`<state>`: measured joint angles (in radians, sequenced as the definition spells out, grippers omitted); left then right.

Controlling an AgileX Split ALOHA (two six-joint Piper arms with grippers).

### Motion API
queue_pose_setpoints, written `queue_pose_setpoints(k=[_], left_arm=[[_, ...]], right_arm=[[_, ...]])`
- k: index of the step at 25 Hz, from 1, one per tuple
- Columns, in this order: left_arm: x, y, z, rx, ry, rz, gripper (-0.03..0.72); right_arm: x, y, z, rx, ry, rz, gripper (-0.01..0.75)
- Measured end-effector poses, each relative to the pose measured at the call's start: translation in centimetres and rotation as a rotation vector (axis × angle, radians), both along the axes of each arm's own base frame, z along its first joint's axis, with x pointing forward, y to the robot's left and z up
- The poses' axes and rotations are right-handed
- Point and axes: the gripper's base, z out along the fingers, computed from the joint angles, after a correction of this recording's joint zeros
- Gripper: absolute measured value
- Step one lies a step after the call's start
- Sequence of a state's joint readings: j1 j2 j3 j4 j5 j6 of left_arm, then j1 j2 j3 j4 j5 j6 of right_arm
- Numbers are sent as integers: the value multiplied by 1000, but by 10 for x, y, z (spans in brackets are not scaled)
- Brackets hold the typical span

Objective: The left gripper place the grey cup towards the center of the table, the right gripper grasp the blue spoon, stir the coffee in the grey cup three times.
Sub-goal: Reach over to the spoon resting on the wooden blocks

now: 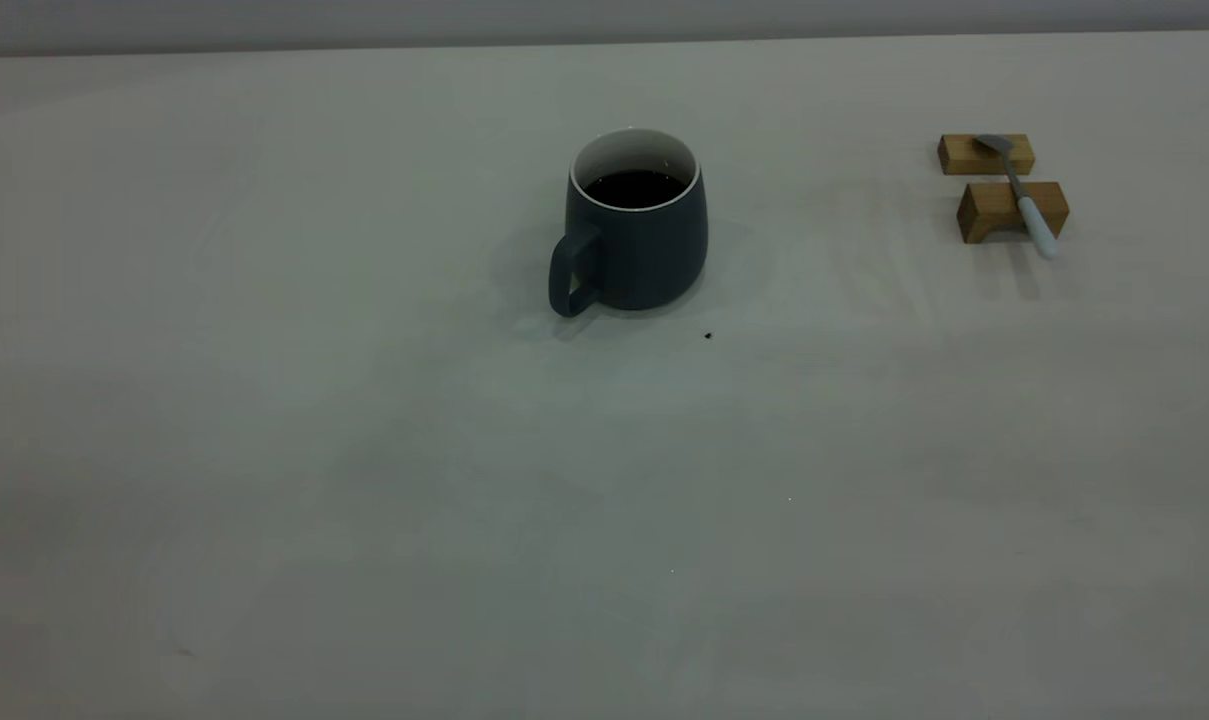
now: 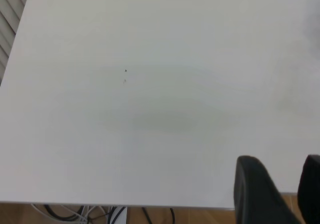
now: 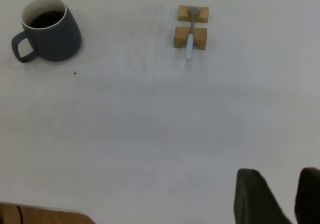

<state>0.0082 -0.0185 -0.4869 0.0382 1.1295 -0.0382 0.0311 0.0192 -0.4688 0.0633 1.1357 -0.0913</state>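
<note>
The grey cup [image 1: 634,240] stands upright near the middle of the table [image 1: 364,450], its handle toward the front left and dark coffee [image 1: 636,187] inside. From the right wrist view the cup [image 3: 50,34] and the blue spoon [image 3: 190,40] lie far off. The spoon [image 1: 1026,200] rests across two wooden blocks at the far right, pale handle toward the front. Neither arm shows in the exterior view. My left gripper [image 2: 280,160] hangs open over bare table near its edge. My right gripper [image 3: 277,172] is open too, with nothing between its fingers.
Two small wooden blocks [image 1: 964,155] [image 1: 994,212] carry the spoon. A tiny dark speck [image 1: 708,336] lies just in front of the cup. The left wrist view shows the table edge [image 2: 150,204] with cables and wooden floor below it.
</note>
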Motion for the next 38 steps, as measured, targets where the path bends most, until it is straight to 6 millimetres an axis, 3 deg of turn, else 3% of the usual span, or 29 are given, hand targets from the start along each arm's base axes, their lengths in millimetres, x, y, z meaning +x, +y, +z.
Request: queue_pose_setpoints(k=[29, 33, 38], left_arm=[[0, 0, 0, 1, 1, -1, 287], [0, 0, 0, 1, 1, -1, 287], [0, 0, 0, 1, 1, -1, 287]], right_arm=[[0, -2, 6, 15, 38, -40, 254], [22, -5, 27, -17, 104, -61, 349], [87, -3, 39, -28, 236, -66, 513]])
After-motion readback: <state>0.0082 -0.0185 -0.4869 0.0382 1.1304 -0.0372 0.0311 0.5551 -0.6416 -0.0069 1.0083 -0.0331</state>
